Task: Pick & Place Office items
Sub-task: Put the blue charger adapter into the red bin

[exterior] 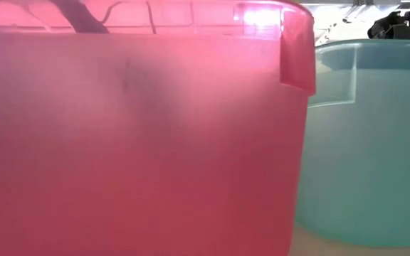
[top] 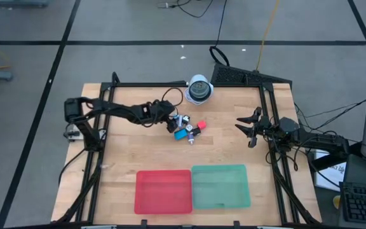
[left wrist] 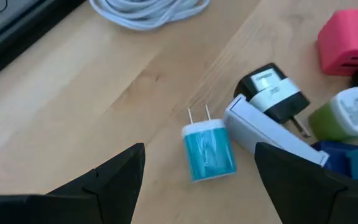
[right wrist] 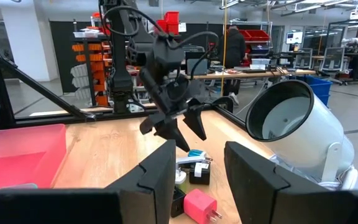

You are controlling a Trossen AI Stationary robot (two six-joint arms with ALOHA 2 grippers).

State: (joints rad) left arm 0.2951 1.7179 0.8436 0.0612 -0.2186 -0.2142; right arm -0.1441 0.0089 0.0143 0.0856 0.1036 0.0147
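Office items: a tight cluster of small plug-like chargers lying mid-bench, near the back.
Teal charger: white cap, two prongs, lying flat at the cluster's edge.
Neighbours: black-and-white plug, white block, green-and-white piece, pink-red cube, blue piece.
Left gripper: fingers spread, poised over the teal charger, not touching.
Right gripper: fingers apart, empty, at the bench's right side.
Trays: red tray and green tray side by side at the front.

Bare wood lies open around the teal charger, except where the white block crowds it.
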